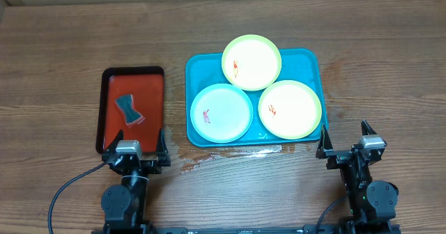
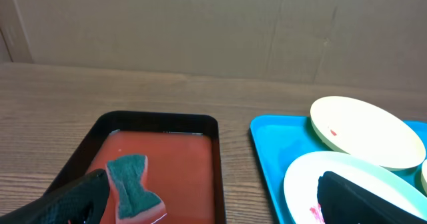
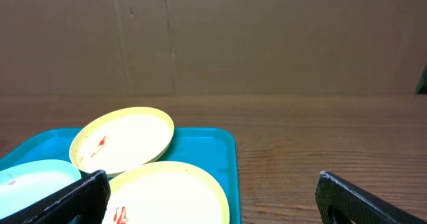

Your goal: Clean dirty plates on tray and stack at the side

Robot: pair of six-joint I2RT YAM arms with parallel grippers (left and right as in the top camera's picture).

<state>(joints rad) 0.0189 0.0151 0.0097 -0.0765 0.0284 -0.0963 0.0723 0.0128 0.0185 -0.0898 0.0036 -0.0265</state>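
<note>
Nearest, the left hand (image 1: pixel 136 142) has its fingers spread wide and grips nothing, poised over the near end of a red tray (image 1: pixel 150 88) with a black rim. Just ahead of it, between its fingers in the left wrist view, a teal sponge (image 1: pixel 128 108) with a pinched waist lies on the tray's wet red floor. The right hand (image 1: pixel 344 140) is likewise spread and empty above the bare wooden surface (image 1: pixel 56 53), just off the near right corner of the turquoise tray (image 1: pixel 306 56). A wet streak (image 1: pixel 209 157) glistens on the wood between the two hands, along that tray's near edge. The turquoise tray sits ahead and to the right of the left hand, ahead and to the left of the right hand. In it, closest to the left hand, lies the light blue plate (image 1: pixel 221 113); closest to the right hand lies a yellow-green plate (image 1: pixel 290 108). Farther on, a second yellow-green plate (image 1: pixel 251 62) overlaps the rims of both and juts past the tray's far edge. Each plate carries a small red-orange smear. Farthest from both hands, a cardboard wall (image 2: pixel 200 24) stands at the end of the surface.
</note>
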